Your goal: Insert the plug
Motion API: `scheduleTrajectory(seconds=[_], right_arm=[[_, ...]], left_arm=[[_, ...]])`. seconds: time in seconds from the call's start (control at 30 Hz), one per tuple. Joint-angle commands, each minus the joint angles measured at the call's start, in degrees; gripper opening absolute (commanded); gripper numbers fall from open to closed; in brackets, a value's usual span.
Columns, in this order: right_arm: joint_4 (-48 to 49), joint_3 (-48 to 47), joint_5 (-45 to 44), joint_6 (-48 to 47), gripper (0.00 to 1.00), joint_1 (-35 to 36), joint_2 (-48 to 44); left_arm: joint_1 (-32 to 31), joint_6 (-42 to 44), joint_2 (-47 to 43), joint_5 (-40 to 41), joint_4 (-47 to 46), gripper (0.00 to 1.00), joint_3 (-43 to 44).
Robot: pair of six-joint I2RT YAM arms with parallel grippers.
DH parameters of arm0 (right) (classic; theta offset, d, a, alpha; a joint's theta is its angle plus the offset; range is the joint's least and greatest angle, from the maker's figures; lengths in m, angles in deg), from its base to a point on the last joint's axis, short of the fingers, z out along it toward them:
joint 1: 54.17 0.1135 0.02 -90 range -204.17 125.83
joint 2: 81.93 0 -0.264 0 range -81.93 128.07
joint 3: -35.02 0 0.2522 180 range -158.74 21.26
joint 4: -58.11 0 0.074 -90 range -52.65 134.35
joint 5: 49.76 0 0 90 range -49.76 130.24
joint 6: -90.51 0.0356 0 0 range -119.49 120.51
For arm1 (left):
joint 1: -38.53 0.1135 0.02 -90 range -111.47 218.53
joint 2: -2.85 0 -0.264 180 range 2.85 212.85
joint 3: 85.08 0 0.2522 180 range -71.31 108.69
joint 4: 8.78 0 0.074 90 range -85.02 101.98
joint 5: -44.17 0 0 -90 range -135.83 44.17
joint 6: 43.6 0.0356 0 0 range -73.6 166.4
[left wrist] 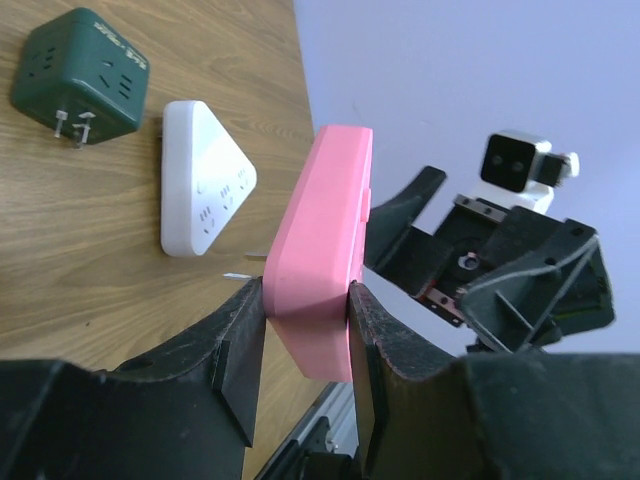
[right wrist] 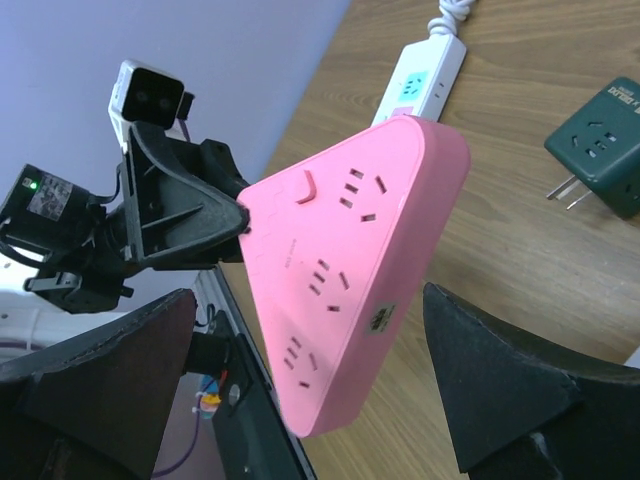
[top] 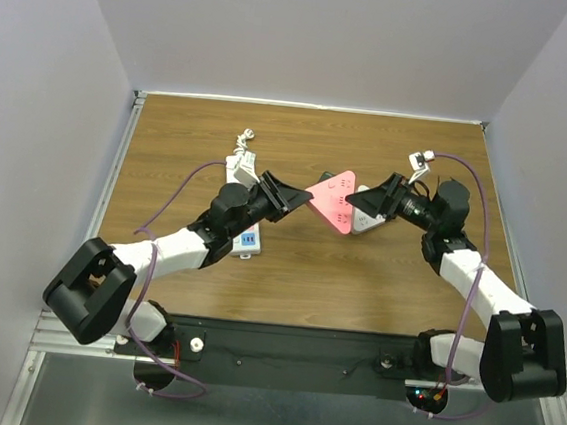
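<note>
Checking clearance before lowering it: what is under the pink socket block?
The pink socket block is held off the table by the left gripper. Wood shows around it, with a white triangular block and a green cube adapter nearby. The spot straight beneath is covered from above.

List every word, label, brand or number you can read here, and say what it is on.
Nothing here can be read.
green adapter cube: white print on one face, too blurred to read.
pink power strip: small dark sticker beside the sockets, too small to read.
white power strip: teal label, no legible characters.
</note>
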Motion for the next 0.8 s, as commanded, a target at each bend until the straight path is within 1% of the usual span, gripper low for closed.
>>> scheduleTrajectory(seconds=[0.0,0.13,0.27,0.4,0.43,0.53,0.57,0.63,0.67,0.7,0.73,0.77], right_arm=[[6.44,-2.88,1.91,1.93,1.00,1.35,1.84],[8.55,-2.88,2.09,2.63,1.00,1.97,3.60],[13.82,-2.53,3.58,6.14,0.99,2.84,5.79],[17.68,-2.70,4.55,8.52,0.94,3.73,7.20],[18.21,-2.79,4.90,9.05,0.89,4.07,7.20],[19.36,-2.88,5.16,9.93,0.81,4.34,6.94],[19.54,-2.97,5.25,10.02,0.76,4.43,6.94],[20.15,-3.06,6.13,10.63,0.69,4.52,7.03],[20.94,-3.23,6.31,11.24,0.60,4.52,7.20],[21.29,-3.23,6.66,11.60,0.54,4.60,7.38],[21.64,-3.32,7.01,11.95,0.38,4.78,7.47],[22.17,-3.41,7.27,12.30,0.32,4.78,7.99]], left_arm=[[-0.06,-1.67,-3.93,-2.38,-7.84,0.00,-0.18],[-0.15,-1.93,-4.81,-2.82,-8.10,0.00,-0.27],[-0.15,-2.29,-5.43,-3.08,-8.81,0.00,-0.71],[-0.15,-2.81,-5.17,-3.96,-9.77,0.00,-0.97],[-0.15,-3.07,-4.99,-3.96,-10.30,0.00,-1.14],[-0.41,-3.69,-4.46,-4.49,-12.32,0.00,-1.67],[-0.41,-3.69,-4.55,-4.66,-12.59,0.00,-1.67],[-0.50,-3.60,-4.29,-4.84,-12.85,0.00,-1.59],[-0.50,-3.52,-4.20,-4.93,-13.11,0.00,-1.58],[-0.42,-3.52,-4.20,-5.10,-13.29,0.00,-1.58],[-0.41,-3.34,-4.20,-5.19,-13.47,0.00,-1.58],[-0.41,-3.17,-4.11,-5.28,-13.64,0.00,-1.58]])
